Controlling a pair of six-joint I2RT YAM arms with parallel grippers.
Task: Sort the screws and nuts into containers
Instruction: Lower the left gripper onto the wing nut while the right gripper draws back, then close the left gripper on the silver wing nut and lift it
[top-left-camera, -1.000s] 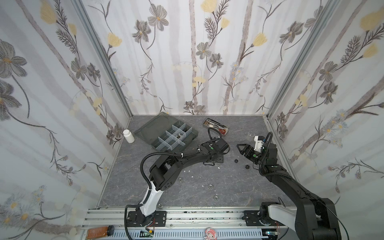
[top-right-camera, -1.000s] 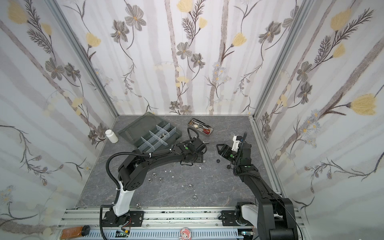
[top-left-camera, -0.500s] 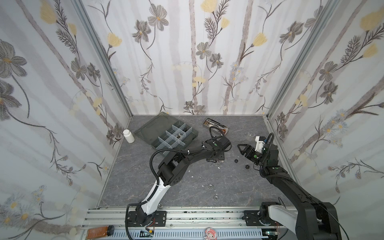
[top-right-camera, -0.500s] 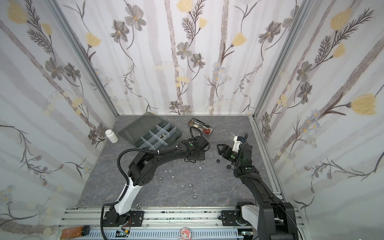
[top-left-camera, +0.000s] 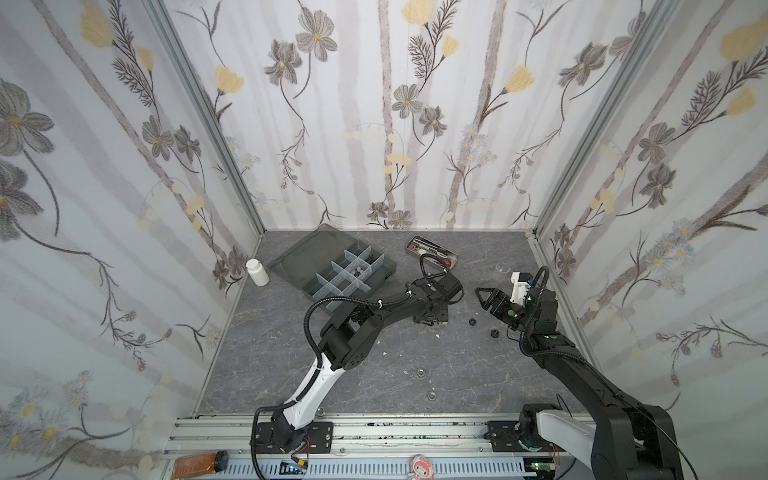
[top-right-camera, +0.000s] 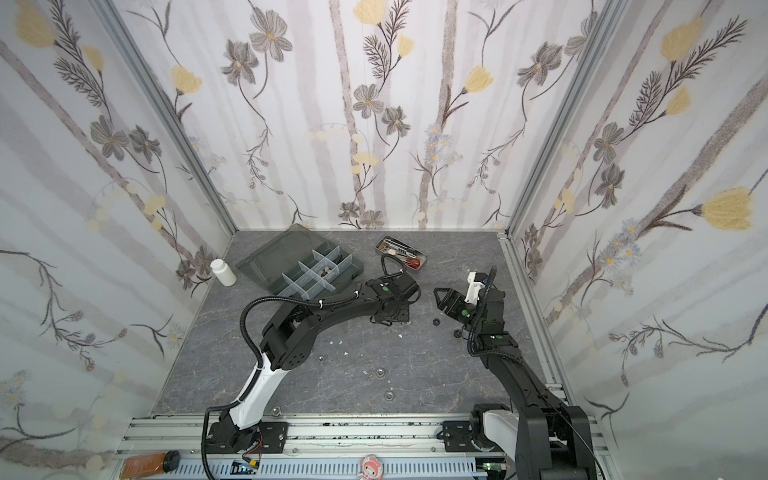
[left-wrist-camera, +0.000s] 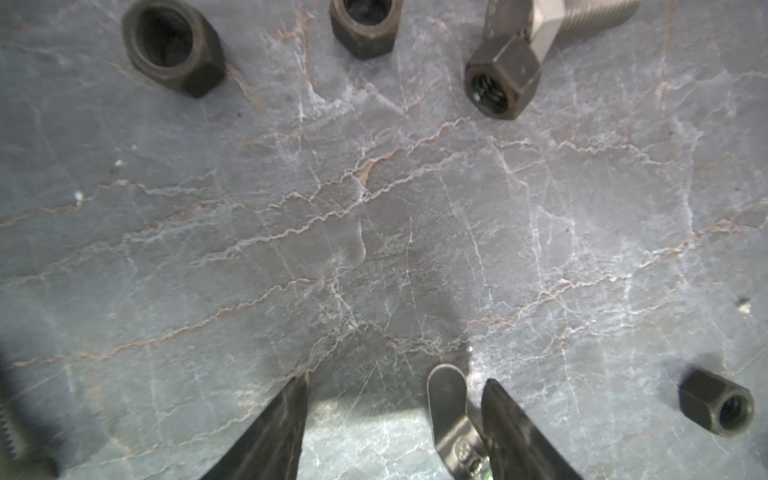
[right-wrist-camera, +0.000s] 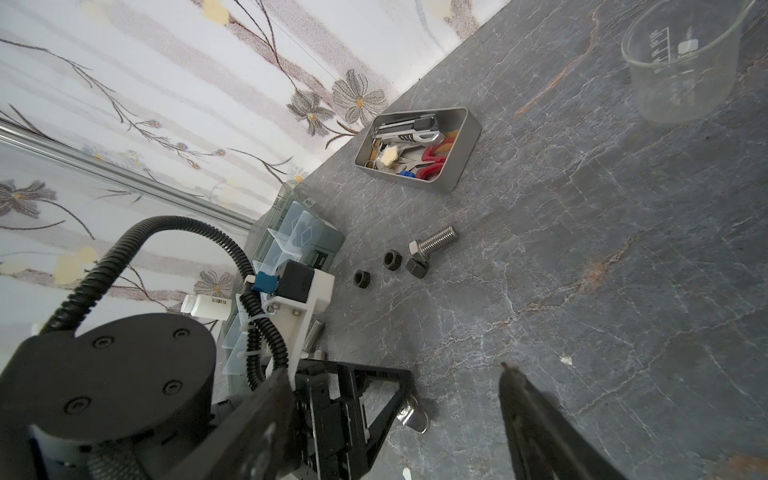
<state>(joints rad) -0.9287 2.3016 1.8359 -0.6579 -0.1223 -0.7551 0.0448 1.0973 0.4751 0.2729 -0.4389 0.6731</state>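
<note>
Though illegible, barcode label (right-wrist-camera: 220, 300) on white bottle (right-wrist-camera: 203, 310)

The nuts (left-wrist-camera: 172, 48) are black, the screw (right-wrist-camera: 434, 243) silver, the table (left-wrist-camera: 374, 228) grey with pale veins, the walls (top-left-camera: 374, 124) floral

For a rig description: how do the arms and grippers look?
The left arm and right arm are black with a white link near the base and green dots; the left carries corrugated hose. The left gripper and right gripper have black pointed fingers.
</note>
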